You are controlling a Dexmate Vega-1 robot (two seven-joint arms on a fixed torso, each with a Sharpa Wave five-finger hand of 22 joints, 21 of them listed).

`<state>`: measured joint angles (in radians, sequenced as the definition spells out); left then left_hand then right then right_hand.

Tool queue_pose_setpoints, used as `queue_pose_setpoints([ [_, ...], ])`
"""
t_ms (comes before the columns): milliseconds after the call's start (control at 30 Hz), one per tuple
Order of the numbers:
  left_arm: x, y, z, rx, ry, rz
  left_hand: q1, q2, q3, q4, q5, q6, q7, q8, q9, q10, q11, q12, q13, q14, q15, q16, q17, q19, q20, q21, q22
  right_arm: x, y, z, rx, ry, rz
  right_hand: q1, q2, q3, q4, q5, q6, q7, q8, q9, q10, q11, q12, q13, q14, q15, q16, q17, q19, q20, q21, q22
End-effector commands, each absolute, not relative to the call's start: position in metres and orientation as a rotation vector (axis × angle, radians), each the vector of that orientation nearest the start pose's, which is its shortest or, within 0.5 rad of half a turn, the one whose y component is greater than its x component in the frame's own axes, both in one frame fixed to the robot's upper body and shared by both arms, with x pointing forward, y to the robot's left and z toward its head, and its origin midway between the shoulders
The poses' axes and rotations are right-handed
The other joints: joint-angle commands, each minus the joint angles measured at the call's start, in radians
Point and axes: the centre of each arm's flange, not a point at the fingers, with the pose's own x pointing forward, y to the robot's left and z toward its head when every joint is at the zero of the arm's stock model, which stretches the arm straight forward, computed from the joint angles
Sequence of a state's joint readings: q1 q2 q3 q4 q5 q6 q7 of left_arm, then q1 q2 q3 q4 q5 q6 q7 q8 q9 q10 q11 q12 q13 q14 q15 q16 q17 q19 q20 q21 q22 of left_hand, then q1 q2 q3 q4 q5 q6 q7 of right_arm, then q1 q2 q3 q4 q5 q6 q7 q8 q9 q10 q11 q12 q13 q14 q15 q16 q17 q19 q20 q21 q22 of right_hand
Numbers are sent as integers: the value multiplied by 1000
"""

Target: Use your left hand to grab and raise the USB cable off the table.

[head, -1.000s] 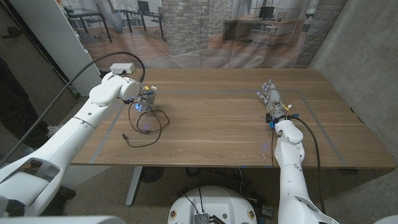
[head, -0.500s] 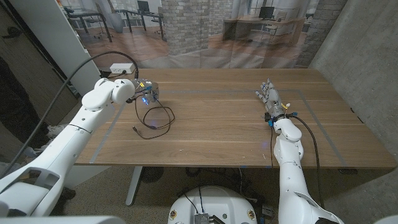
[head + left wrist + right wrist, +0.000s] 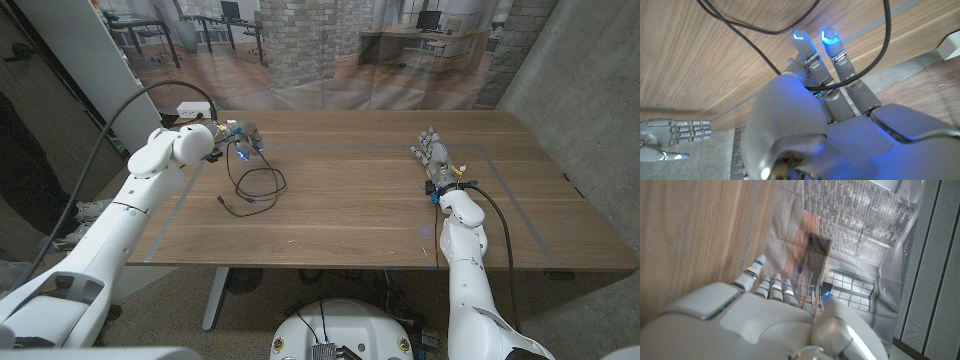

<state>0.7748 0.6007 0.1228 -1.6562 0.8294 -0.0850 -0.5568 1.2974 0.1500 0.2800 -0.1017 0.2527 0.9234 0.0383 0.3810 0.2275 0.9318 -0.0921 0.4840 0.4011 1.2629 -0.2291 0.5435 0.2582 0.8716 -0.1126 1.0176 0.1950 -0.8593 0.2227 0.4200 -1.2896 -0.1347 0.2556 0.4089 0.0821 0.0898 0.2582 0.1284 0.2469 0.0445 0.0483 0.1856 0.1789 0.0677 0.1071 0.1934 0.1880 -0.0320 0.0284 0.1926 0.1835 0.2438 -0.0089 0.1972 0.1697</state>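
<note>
The cable [image 3: 252, 185] is thin, black and limp: a judgement from its loose loops, it weighs almost nothing, has no stiffness to speak of, and will sag and swing from whatever point holds it. Its upper end hangs from the left robot hand [image 3: 238, 138], which is raised over the left rear part of the bench [image 3: 370, 210]. In the left wrist view a strand of the cable [image 3: 850, 80] crosses the inner side of the fingers [image 3: 812, 60] and runs between them, so the hand is grasping it, though how firmly it is pinched cannot be told. The lower loops and the plug end [image 3: 222, 205] are low down at the bench; whether they are touching it or just clear cannot be told.

A thin, smooth cord like this could slip through a loose hold, so the grip looks best kept near the gathered loops, not at one free end, which would leave a long tail trailing.

For room, the space above the left robot hand is open, and straight up looks the safest way. The left edge of the bench is near that arm, and a white box [image 3: 195, 108] with its own lead sits near the rear left corner, just behind the hand. The right robot hand [image 3: 435, 160] is held above the bench well apart on the far side, fingers straight and together, holding nothing.
</note>
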Motion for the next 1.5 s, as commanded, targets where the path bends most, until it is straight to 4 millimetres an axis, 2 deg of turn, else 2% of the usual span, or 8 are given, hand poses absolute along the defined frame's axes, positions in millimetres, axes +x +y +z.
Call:
queue_pose_setpoints([
  [33,598,316,104,1396,-479,-70,5,-5,4,-1,11,26,41,-4,0,82,16,14,36,11,-1,8,4,15,-52,8,-1,649,-286,-53,102,-646,72,-8,2,-2,-2,7,2,1,5,5,8,4,8,6,4,2,0,4,5,-2,2,3],
  [900,591,318,116,1075,-628,-112,5,-5,5,-1,17,32,49,-10,-3,86,20,11,50,39,0,11,16,29,-60,26,-3,642,-286,-58,113,-660,74,-7,2,-2,-3,7,2,2,5,5,9,4,7,6,5,3,0,4,5,-2,1,3],
  [1300,589,313,121,997,-684,-126,6,-7,5,-3,18,34,43,-13,-4,88,21,10,54,47,0,12,20,33,-61,32,-3,640,-286,-61,114,-662,72,-7,2,-2,-4,8,2,3,5,5,10,4,8,6,5,2,-1,4,5,-2,1,3],
  [1500,590,313,121,903,-707,-145,6,-8,5,-3,19,37,45,-13,-4,87,22,9,57,53,0,13,23,36,-62,35,-4,639,-286,-61,114,-662,73,-7,2,-2,-4,8,2,3,5,5,11,4,8,6,5,2,-1,4,5,-2,0,3],
])
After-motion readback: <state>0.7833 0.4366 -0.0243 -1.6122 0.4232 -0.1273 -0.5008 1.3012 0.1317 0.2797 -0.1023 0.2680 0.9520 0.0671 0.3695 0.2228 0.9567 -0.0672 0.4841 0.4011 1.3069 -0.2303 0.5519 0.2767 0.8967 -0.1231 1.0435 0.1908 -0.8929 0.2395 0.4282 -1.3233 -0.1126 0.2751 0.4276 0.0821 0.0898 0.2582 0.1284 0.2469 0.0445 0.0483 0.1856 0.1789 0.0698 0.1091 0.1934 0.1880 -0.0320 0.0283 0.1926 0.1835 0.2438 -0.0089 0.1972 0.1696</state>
